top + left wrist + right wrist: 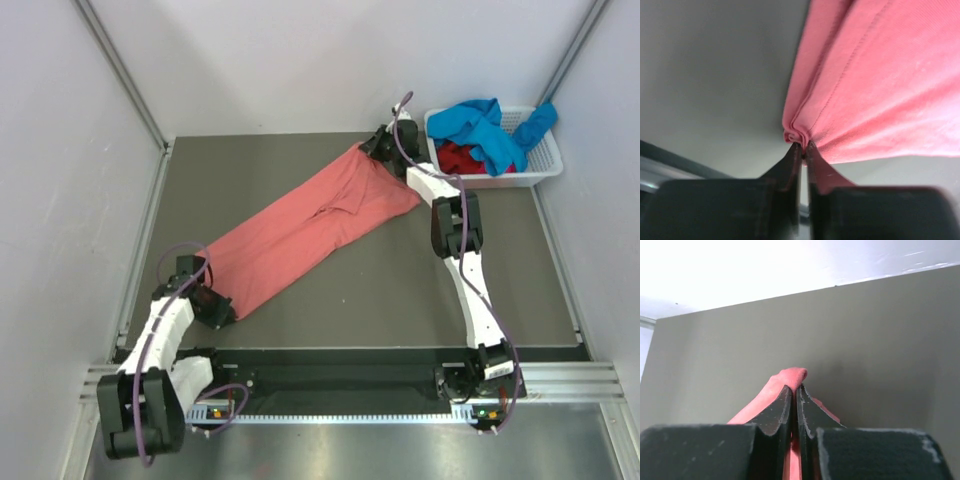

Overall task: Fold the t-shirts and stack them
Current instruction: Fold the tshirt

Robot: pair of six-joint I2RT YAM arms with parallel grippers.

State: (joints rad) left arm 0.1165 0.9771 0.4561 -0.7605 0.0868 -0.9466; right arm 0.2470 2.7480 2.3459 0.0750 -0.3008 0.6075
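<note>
Early in the task, by the look of it: nothing fully folded, nothing stacked. A lengthwise fold already in the soft salmon-pink cloth t-shirt (310, 225), pinched at both ends and drawn out long across the dark grey table top (400, 290). Lying as a slanting band, from just left of the white slotted plastic basket (545, 172) away toward the near left.

Far end, nearest the basket: clamped tight in the right two-finger gripper (377, 143), with a small nub of pink cloth poking out between closed black jaws. End farthest from the basket: clamped likewise in the left two-finger gripper (216, 306), on a bunched corner of hem.

Left to do, judging from this: laying flat, folding, then the same for the bright blue cloth t-shirt (487, 125) and the dark red cloth t-shirt (458, 158). Both heaped inside the basket, the blue draped over its rim.

Smooth matte knit with a stitched seam along the edge. Folded in half lengthwise, with a ridge and a few creases near mid-length, spreading into a loose flap close to the basket end.
</note>
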